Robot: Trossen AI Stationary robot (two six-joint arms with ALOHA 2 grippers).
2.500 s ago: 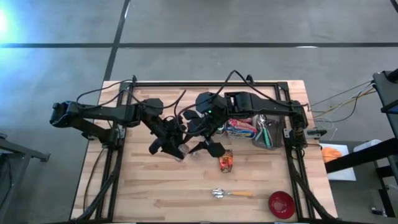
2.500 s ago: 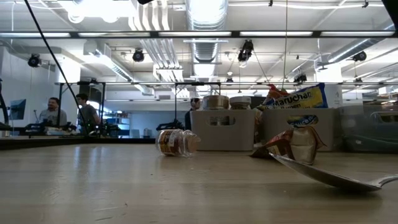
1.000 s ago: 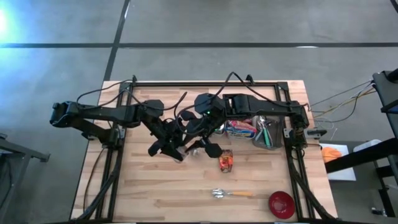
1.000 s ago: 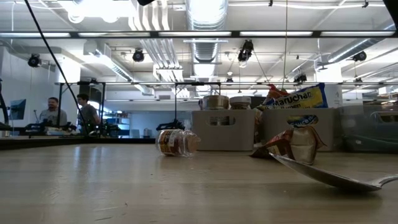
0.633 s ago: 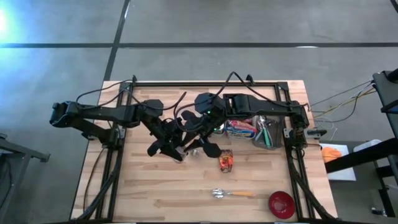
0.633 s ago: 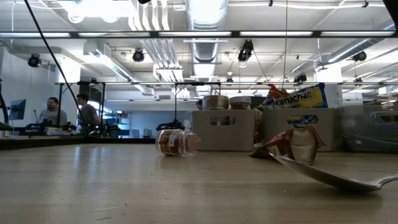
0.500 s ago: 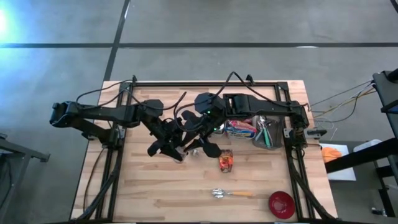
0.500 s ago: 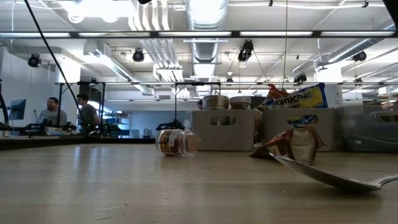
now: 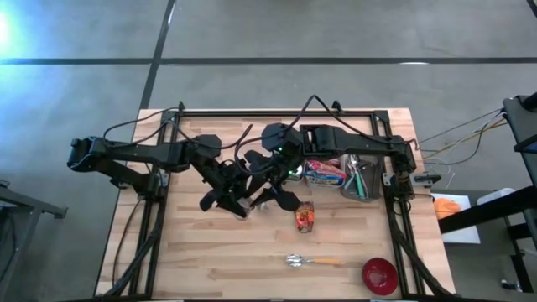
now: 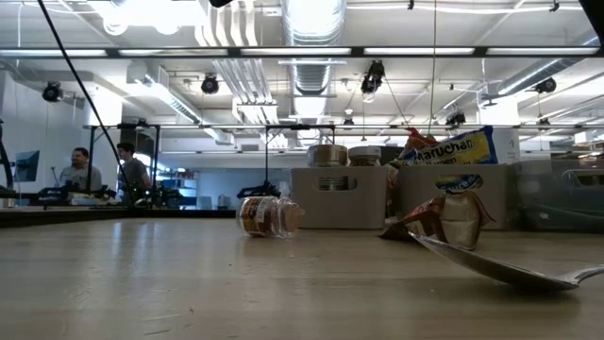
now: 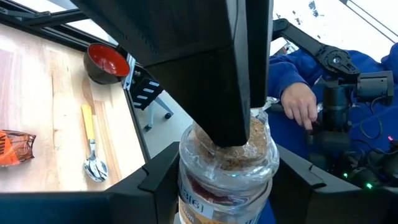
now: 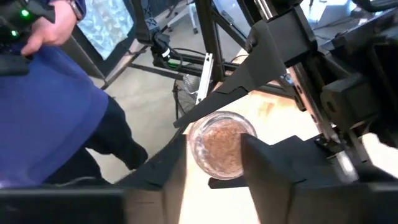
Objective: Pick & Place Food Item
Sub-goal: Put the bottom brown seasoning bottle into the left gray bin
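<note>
A glass jar [image 11: 227, 168] with brown grains inside is held above the table's middle, its mouth [image 12: 221, 144] turned toward the right arm. My left gripper [image 9: 235, 200] is shut on it. My right gripper [image 12: 214, 152] reaches in from the table's right, its fingers apart on either side of the jar's mouth; one of its fingers [image 11: 230, 68] stands right at the mouth. A second jar [image 10: 269, 215] lies on its side on the table. An orange packet [image 9: 304, 218] lies nearby. My left gripper pinches the jar's body [image 11: 186, 180] below the mouth between its two fingers [image 11: 155, 183], coming nearly level from the table's left. The jar is lifted clear of the table and tilted. My right gripper's fingers [image 12: 171, 168] flank the jar's mouth; whether they touch it I cannot tell.
Grey bins [image 9: 336, 172] with packets and utensils stand at the back right. A spoon [image 9: 310, 262] and a red bowl [image 9: 379, 275] lie near the front edge. A person in blue [image 12: 50, 112] stands beyond the table.
My right gripper has rolled a little about its own pointing line at the jar's mouth. The jar and my left gripper have kept still.
</note>
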